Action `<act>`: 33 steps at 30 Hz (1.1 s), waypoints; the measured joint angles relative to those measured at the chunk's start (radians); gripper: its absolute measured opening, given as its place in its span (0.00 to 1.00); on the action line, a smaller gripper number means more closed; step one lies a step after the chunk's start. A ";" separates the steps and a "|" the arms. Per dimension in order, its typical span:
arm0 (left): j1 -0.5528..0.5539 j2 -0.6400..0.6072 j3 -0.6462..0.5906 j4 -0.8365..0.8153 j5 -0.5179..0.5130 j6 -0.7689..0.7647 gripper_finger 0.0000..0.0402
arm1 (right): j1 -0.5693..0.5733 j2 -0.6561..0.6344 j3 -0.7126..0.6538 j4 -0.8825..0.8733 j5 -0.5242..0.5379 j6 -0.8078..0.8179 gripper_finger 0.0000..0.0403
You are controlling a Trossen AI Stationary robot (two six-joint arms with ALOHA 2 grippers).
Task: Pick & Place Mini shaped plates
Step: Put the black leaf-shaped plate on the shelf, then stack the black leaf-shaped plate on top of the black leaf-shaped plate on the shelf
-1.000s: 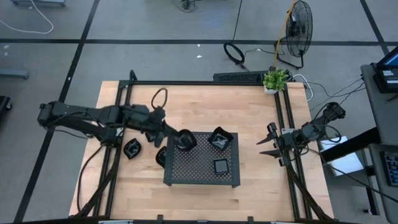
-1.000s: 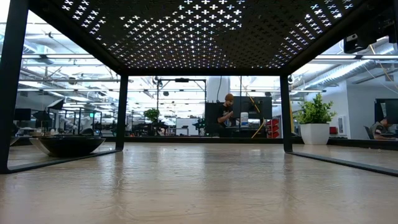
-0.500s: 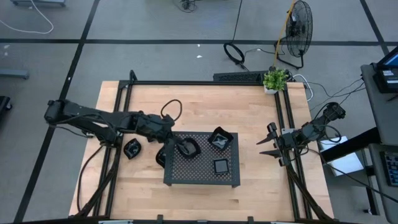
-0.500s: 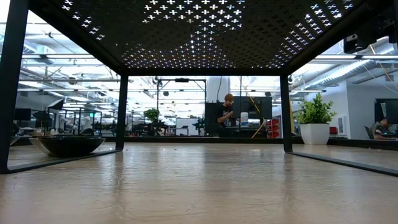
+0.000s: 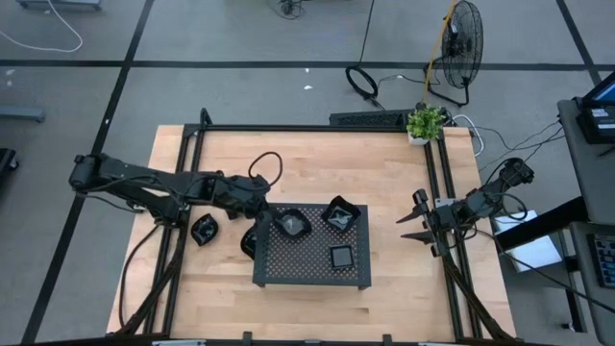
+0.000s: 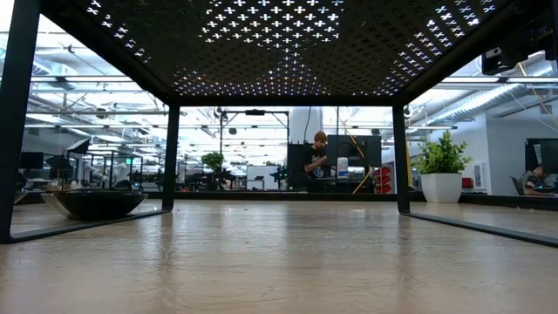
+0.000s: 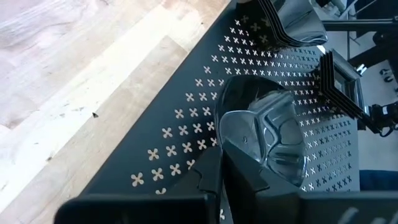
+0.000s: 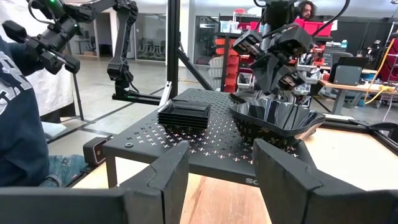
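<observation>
A dark perforated tray (image 5: 312, 269) stands on legs in the middle of the table. On its top are an angular mini plate (image 5: 339, 213), a square one (image 5: 341, 256) and a glossy rounded one (image 5: 293, 225). My left gripper (image 5: 273, 218) reaches in from the table's left and is shut on the rounded plate (image 7: 267, 140). Two more mini plates (image 5: 204, 230) (image 5: 248, 241) lie on the wood left of the tray. My right gripper (image 5: 415, 219) waits open at the table's right edge. My left gripper holds the rounded plate by the part of its rim (image 7: 229, 138) that faces the table's left. The rim passes between the two fingers, one finger (image 7: 208, 179) outside the plate and the other over its inside. The fingers slant down from the left. The plate sits level at the tray's top.
A potted plant (image 5: 425, 123) stands at the table's far right corner. Black frame rails (image 5: 188, 183) run along the table's sides. Bare wood lies between the tray and the near edge. A person sits in the room beyond the table.
My left gripper has carried the rounded plate toward the table's right and down, from the tray's far left corner onto the tray's top, and has stayed there for the last half second.
</observation>
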 joint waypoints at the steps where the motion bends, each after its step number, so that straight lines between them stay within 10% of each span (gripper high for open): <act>1: 0.001 0.000 0.000 0.000 0.000 0.000 0.04 | 0.000 0.000 0.000 0.000 0.000 0.000 0.41; 11: 0.017 0.000 0.000 0.000 0.000 -0.005 0.03 | 0.000 0.000 0.000 0.000 0.000 0.000 0.41; 23: 0.067 -0.077 0.000 -0.036 0.003 0.046 0.39 | 0.000 0.000 0.000 0.000 0.000 0.000 0.41; 33: 0.107 -0.288 0.000 -0.450 -0.208 -0.025 0.44 | 0.000 0.000 0.000 0.000 0.000 0.000 0.41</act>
